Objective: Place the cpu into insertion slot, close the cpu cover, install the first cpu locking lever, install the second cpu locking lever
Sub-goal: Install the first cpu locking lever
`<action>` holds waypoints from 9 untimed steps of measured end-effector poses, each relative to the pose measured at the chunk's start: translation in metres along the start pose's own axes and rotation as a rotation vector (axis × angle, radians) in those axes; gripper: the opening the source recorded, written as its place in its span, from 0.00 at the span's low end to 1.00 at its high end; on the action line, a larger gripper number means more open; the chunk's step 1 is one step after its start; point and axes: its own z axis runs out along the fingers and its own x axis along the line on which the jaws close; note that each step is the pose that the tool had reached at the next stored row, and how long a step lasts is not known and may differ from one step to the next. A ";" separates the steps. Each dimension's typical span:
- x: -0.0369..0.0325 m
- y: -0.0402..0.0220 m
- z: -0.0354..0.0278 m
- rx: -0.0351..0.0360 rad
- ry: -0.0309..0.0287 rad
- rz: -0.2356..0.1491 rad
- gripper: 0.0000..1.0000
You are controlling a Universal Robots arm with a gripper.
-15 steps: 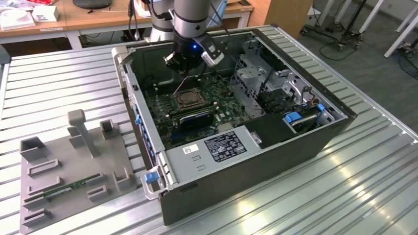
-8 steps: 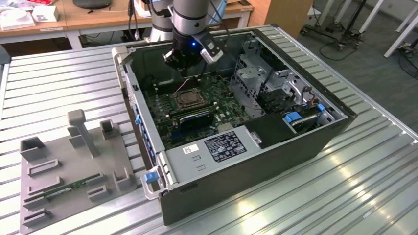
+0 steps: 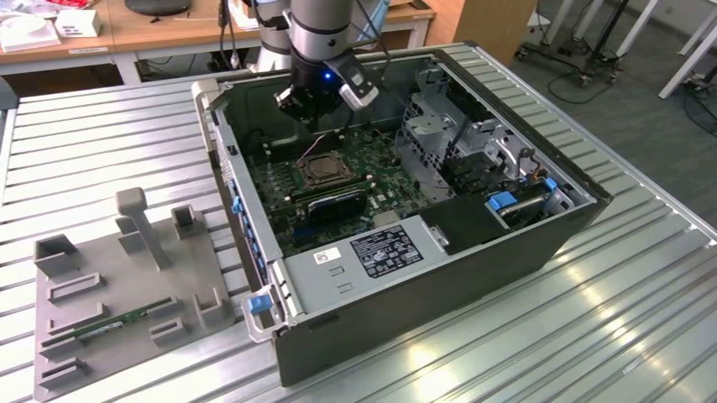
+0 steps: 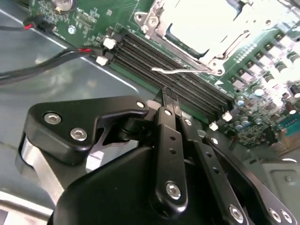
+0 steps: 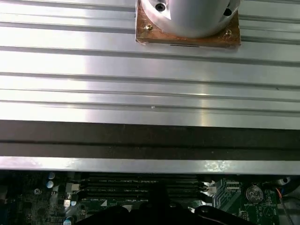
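Observation:
The open computer case lies on the slatted metal table. On its green board sits the insertion slot with its silvery rim. In the second wrist view the cpu lies in the slot with its pale face up, and the cpu cover frames it. A thin silvery locking lever slants away from the slot's corner towards the memory slots, its hooked end sticking out free. My gripper hangs inside the case, a short way from the slot towards the case wall, its two black fingers pressed together on nothing.
Long black memory slots lie between my fingertips and the slot. Red and black cables run over the case floor. A drive cage and power supply fill the case's other side. A grey fixture holding a memory stick stands at the exterior view's left.

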 end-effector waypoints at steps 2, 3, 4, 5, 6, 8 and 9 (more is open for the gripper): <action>0.0003 -0.0044 -0.0011 0.0076 -0.0001 -0.001 0.11; 0.0004 -0.0072 -0.0017 0.0104 -0.0002 -0.001 0.11; 0.0005 -0.0095 -0.0022 0.0120 -0.0002 -0.001 0.11; 0.0006 -0.0112 -0.0021 0.0126 -0.0001 -0.001 0.11; 0.0007 -0.0121 -0.0012 0.0125 -0.0002 -0.001 0.11; 0.0014 -0.0136 0.0015 0.0126 -0.0003 -0.001 0.11; 0.0019 -0.0142 0.0031 0.0126 -0.0003 -0.001 0.11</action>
